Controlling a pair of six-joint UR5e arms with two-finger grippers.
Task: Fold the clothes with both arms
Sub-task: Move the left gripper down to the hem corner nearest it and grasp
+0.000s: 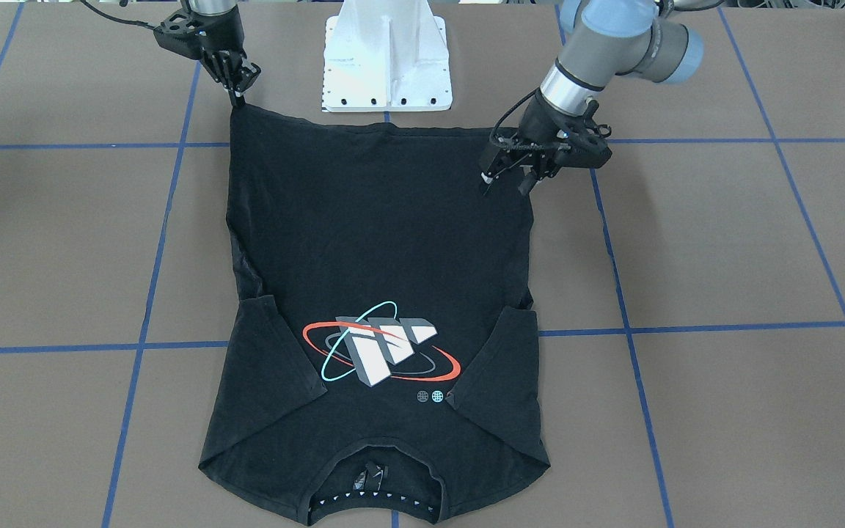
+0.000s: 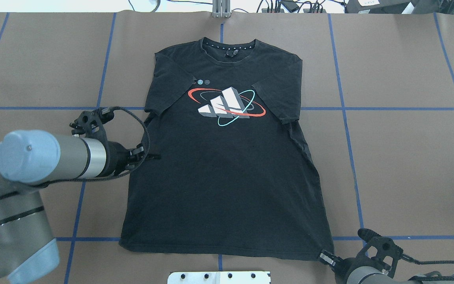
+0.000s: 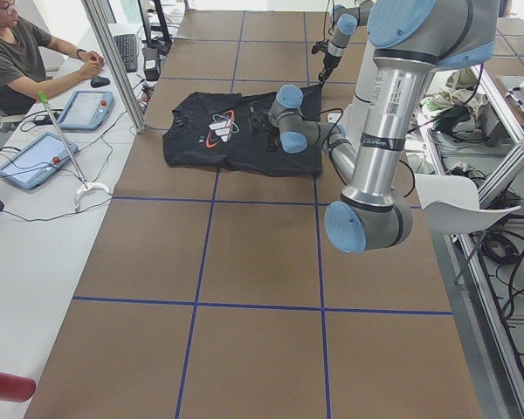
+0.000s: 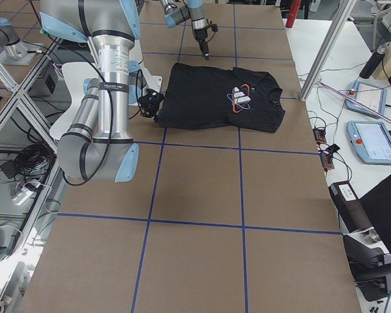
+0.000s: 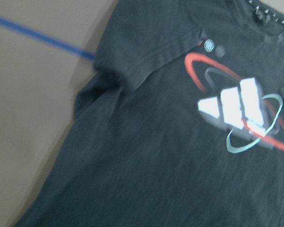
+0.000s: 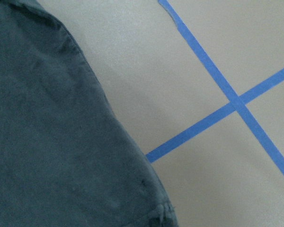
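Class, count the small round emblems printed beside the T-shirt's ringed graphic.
2. Side by side on the black T-shirt, just collar-side of the graphic: a grey emblem and a teal emblem. None seems hidden.

Left wrist view is kinda smeary, so the two tiny round marks [image 5: 214,47] by the graphic [image 5: 241,113] on the T-shirt [image 5: 146,165] are unreadable, and the collar [image 5: 270,19] runs off the top edge. Overhead, the right arm [image 2: 373,272] behind the right gripper [image 2: 324,255] gets chopped by the bottom edge, and front-on the collar's lowest bit is clipped too.
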